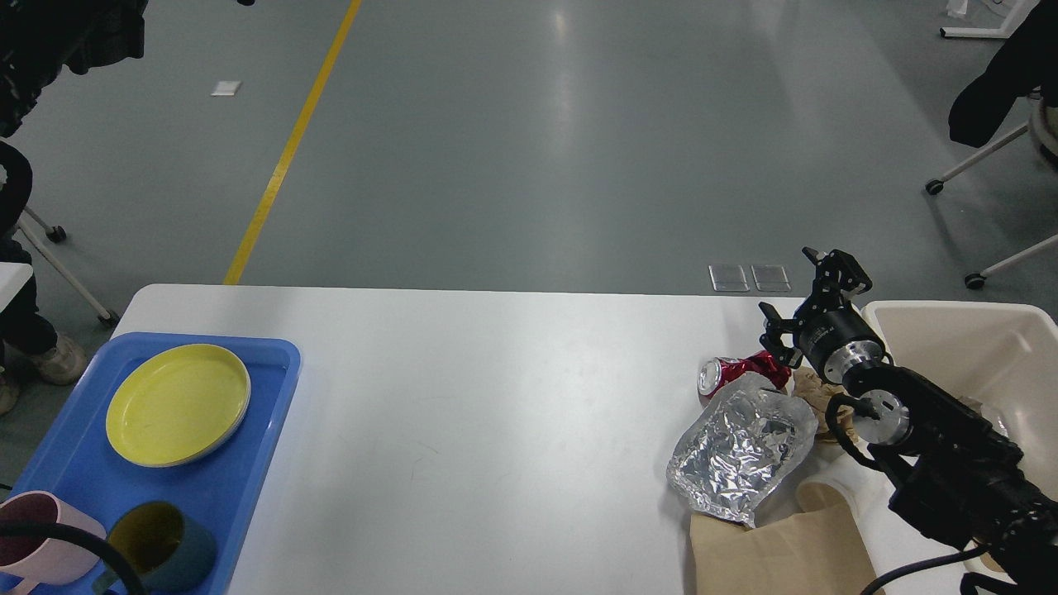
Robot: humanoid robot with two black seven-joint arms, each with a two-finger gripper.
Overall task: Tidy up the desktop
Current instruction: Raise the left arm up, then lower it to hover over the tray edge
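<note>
Where the right arm ends near the tabletop's far right edge, the right gripper [806, 299] stands with its two fingers spread wide apart and nothing between them; one fingertip [835, 263] points up past the far edge, the other sits lower toward the can. Just beside that lower finger lies a crushed red can [738, 372] on its side, and whether the two touch is hard to judge from here. Against the can's near side rests a crumpled silver foil bag [740, 446], and below it a brown paper bag [781, 549] runs to the near edge. A wad of brown paper [814, 390] sits partly under the arm. At the right edge stands a beige bin [963, 339], close by the gripper.

The desktop [488, 413] itself spreads white across the lower part of the view, bare through its middle. At its left edge sits a blue tray [248, 463] holding a yellow plate [178, 405] toward the far end, with a pink mug [41, 541] and a dark green mug [161, 545] at the near end.

The left gripper is out of sight; only a dark bulk shows in the top left corner.
</note>
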